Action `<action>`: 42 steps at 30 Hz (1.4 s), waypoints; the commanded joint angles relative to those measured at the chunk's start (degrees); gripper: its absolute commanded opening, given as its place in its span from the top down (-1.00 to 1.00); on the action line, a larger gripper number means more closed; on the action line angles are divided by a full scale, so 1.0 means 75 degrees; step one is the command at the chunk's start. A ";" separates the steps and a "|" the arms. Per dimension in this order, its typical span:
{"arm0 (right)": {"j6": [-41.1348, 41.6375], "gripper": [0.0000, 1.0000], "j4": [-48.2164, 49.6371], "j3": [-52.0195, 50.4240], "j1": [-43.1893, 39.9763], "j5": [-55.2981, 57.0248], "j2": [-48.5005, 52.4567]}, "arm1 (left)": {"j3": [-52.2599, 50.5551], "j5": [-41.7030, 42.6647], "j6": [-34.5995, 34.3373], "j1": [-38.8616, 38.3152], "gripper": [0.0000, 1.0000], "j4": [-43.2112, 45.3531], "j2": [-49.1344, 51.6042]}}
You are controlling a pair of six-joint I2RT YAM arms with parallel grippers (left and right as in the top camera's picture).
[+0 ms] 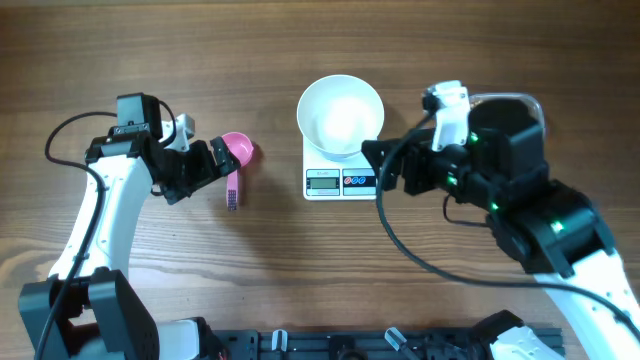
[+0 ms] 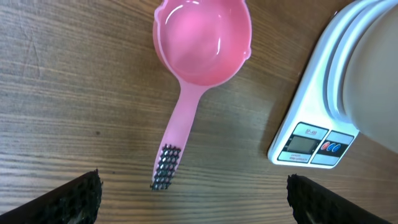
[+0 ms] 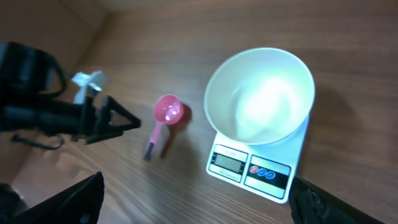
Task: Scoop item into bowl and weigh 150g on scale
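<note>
The white bowl (image 1: 340,113) stands empty on the white scale (image 1: 340,182). The item, the beans, is out of view. A pink scoop (image 1: 237,151) lies on the table left of the scale, cup away and its dark-tipped handle pointing to the front. My left gripper (image 1: 221,164) is open just left of the scoop, not touching it. In the left wrist view the scoop (image 2: 200,43) lies ahead of the open left gripper (image 2: 193,182), with the scale (image 2: 311,144) and bowl (image 2: 373,68) at right. My right gripper (image 1: 376,171) is open beside the scale's right front corner, holding nothing.
A clear plastic container (image 1: 533,103) shows only as an edge behind the right arm. In the right wrist view the bowl (image 3: 261,93), scale (image 3: 252,168), scoop (image 3: 165,114) and the left arm (image 3: 62,117) lie ahead of the right gripper (image 3: 196,190). Bare wooden table surrounds them.
</note>
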 commanded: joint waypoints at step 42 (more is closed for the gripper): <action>0.1122 -0.92 0.1218 0.0099 0.0029 0.0003 0.1766 | -0.0408 0.0350 0.0388 -0.0015 -0.69 0.1684 0.1224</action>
